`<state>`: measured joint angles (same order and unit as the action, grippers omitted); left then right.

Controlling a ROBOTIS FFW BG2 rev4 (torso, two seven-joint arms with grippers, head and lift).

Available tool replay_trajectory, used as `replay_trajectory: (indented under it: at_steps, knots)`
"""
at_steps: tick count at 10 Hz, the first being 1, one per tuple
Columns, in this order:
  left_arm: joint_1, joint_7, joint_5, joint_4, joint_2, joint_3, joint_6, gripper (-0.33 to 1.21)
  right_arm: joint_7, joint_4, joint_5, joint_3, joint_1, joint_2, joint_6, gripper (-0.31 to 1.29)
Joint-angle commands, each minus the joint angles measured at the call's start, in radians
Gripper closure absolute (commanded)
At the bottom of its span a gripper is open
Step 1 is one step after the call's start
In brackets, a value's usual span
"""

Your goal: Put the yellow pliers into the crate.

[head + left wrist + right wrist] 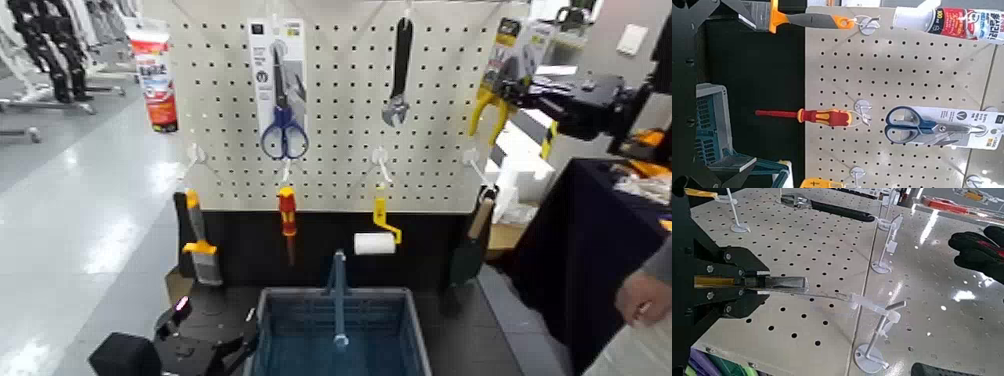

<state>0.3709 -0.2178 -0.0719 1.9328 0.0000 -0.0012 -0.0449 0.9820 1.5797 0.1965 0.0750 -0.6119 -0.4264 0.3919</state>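
Yellow pliers (478,113) hung in closed right fingers (744,304);
card looked light, stiff, slippery, best clamped centrally; left fingers (180,311) stood open by the crate (290,292).

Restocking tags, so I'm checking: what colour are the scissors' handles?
Blue; the head view shows it best.

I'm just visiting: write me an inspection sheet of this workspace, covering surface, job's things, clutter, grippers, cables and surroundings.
Surface: upright pegboard with white hooks, above a dark base.
Job's things: yellow pliers on their card, at the board's right edge, outside the crate, which stands below.
Clutter: blue-handled scissors, wrench, red-and-yellow screwdriver and paint roller hang there.
Grippers: right, jaws shut, beside the pliers' card; grip on it unclear. Left, low beside the crate, jaws apart.
Cables: nothing seen.
Surroundings: a person's hand at far right.
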Motion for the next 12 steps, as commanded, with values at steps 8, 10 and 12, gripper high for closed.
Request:
replay_trajectory:
  at_steps: [8, 10, 12]
  knots:
    - [0.002, 0.000, -0.002, -0.001, -0.028, 0.000, 0.014, 0.12, 0.000, 0.092, -0.005, 0.016, -0.017, -0.005, 0.019, 1.12]
    - [0.002, 0.000, -0.002, -0.001, -0.025, 0.001, 0.014, 0.12, 0.000, 0.118, -0.009, 0.019, -0.017, -0.009, 0.033, 1.12]
    - [0.000, 0.001, -0.003, 0.000, -0.023, 0.001, 0.017, 0.12, 0.001, 0.149, -0.008, 0.020, -0.006, -0.011, 0.047, 1.12]
